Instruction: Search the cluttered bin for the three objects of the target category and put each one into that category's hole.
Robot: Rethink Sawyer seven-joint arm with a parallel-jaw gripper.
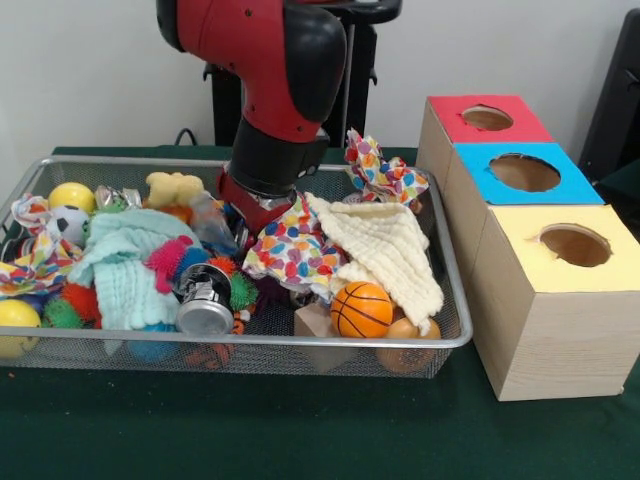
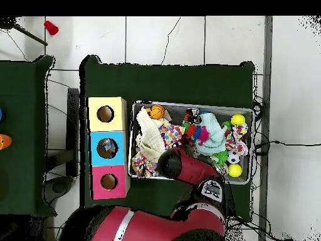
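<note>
In the wire bin, at its five o'clock corner, sits the orange mini basketball beside the cream cloth; it looks light, firm and rollable, best pinched across its middle. The gripper is buried in clutter, so its state cannot be told.

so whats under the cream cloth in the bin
In the front view, the cream cloth drapes over a brownish round object that pokes out at its lower edge. Anything further beneath is covered.
</note>
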